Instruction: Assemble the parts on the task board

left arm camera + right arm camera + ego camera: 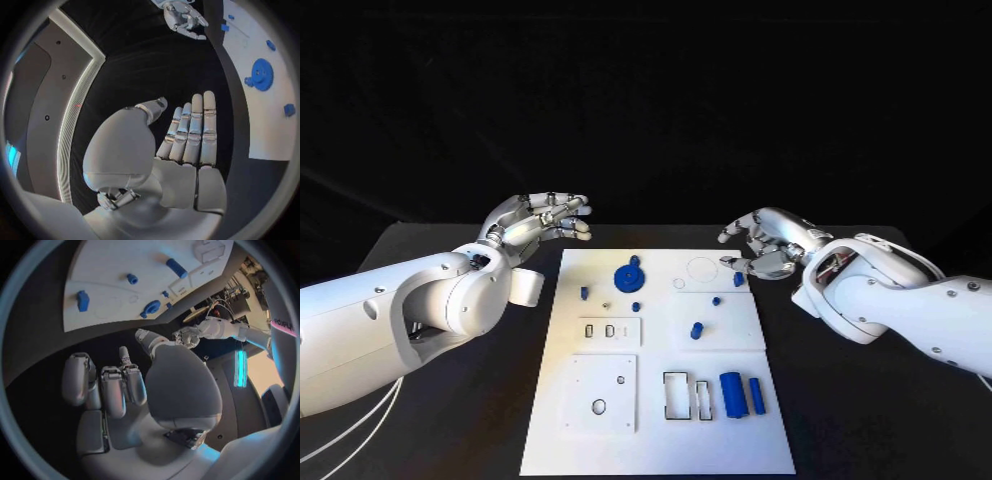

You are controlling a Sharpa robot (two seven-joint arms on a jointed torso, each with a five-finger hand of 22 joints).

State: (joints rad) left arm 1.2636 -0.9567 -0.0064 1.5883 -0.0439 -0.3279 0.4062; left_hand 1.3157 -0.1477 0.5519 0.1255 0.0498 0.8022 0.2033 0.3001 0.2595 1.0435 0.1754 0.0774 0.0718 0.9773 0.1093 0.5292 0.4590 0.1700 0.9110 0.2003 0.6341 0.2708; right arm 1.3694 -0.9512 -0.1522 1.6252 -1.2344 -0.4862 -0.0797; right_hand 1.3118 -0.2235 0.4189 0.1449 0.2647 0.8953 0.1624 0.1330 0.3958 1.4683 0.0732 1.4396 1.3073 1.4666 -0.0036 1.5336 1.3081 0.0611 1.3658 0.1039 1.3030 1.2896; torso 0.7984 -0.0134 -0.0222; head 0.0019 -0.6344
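The white task board [661,440] lies in the middle of the black table. A blue gear [630,276] sits near its far end, with several small blue parts [715,299] around it and two blue cylinders [743,394] at its near right. My left hand [538,222] hovers off the board's far left corner, fingers slightly bent and close together, holding nothing [187,145]. My right hand [764,245] hovers at the far right corner with loosely bent fingers [119,390] and nothing in them. The left wrist view has the gear [260,75]; the right wrist view has the gear [150,307] too.
Rectangular slots [687,394] and a plate with a round hole [599,406] lie at the board's near end. A smaller plate with slots [607,330] sits mid-left. Black table surface [459,420] runs along both long sides of the board.
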